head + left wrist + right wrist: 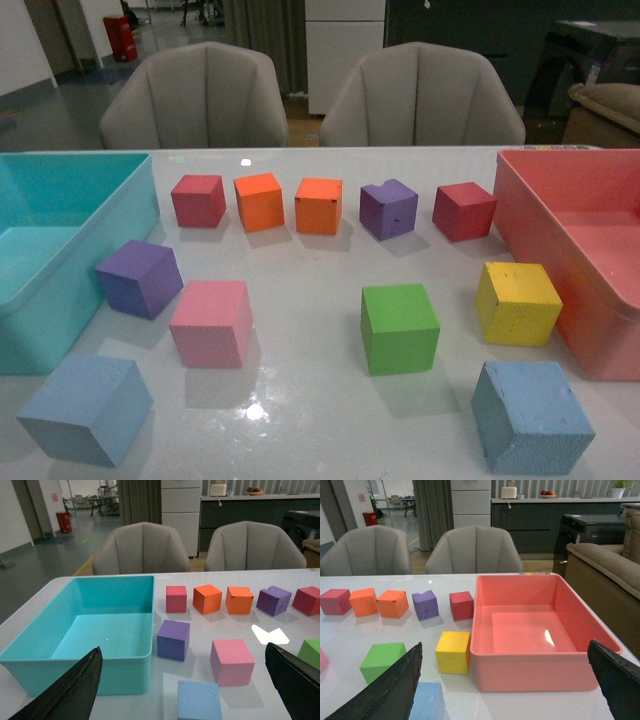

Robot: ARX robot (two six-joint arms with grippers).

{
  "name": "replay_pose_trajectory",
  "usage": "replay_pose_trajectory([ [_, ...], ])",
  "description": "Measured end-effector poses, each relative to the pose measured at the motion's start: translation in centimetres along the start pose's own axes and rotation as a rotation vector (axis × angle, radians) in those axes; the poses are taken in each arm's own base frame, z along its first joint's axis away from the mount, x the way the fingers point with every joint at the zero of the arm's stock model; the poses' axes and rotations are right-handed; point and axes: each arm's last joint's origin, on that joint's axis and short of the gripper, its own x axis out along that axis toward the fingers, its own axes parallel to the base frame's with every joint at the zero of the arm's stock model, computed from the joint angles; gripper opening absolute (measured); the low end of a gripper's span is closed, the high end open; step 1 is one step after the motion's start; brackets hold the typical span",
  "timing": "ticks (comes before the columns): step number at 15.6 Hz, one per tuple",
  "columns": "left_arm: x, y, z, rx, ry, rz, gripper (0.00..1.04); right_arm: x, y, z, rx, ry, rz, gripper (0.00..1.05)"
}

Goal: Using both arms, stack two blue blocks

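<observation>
The left blue block [85, 410] lies flat on the table [310, 425], well to the left of the green block [399, 328] and nearer the robot than it. The right blue block [530, 418] sits to the right of the green block, also nearer the robot, and is turned a little askew. The two are well apart, with the green block roughly between and beyond them, so nothing is stacked yet.

The left gripper [182, 648] is released: its black fingers [70, 692] stand spread wide with nothing between them, and the left blue block shows low in its view, not yet straddled. The right gripper [505, 644] is likewise released and empty, hanging above the table on the green block's right.

By my judgement this is the very start: the approach to the first pick. The next move calls for each arm to come down over its own blue block, squaring the jaws to two flat opposite faces. That needs some wrist turn on the skewed right one.

The pink block [211, 322] left of the green block and the yellow block [517, 302] to its right stand near the blue ones and should not be nudged. The teal bin [120, 215] and the salmon bin [520, 210] flank the table far out on either side of the green block
</observation>
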Motion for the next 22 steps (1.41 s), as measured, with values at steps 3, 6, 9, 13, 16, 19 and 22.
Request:
replay_pose_trajectory([
  [3, 0.0, 0.0, 0.0, 0.000, 0.000, 0.000, 0.98, 0.0, 0.0, 0.0, 0.000, 0.000, 0.000, 0.98],
  [6, 0.0, 0.0, 0.0, 0.000, 0.000, 0.000, 0.98, 0.0, 0.0, 0.0, 0.000, 0.000, 0.000, 0.98],
  [9, 0.0, 0.0, 0.0, 0.000, 0.000, 0.000, 0.98, 0.0, 0.0, 0.0, 0.000, 0.000, 0.000, 0.98],
  [13, 0.0, 0.0, 0.0, 0.000, 0.000, 0.000, 0.98, 0.0, 0.0, 0.0, 0.000, 0.000, 0.000, 0.98],
  [16, 0.0, 0.0, 0.0, 0.000, 0.000, 0.000, 0.98, 0.0, 0.0, 0.0, 0.000, 0.000, 0.000, 0.98],
  [19, 0.0, 0.0, 0.0, 0.000, 0.000, 0.000, 0.98, 0.0, 0.0, 0.1, -0.006, -0.012, -0.033, 0.98],
  [22, 0.0, 0.0, 0.0, 0.000, 0.000, 0.000, 0.98, 2.8, -0.2, 3.5, -0.043, -0.080, -0.142, 0.98],
])
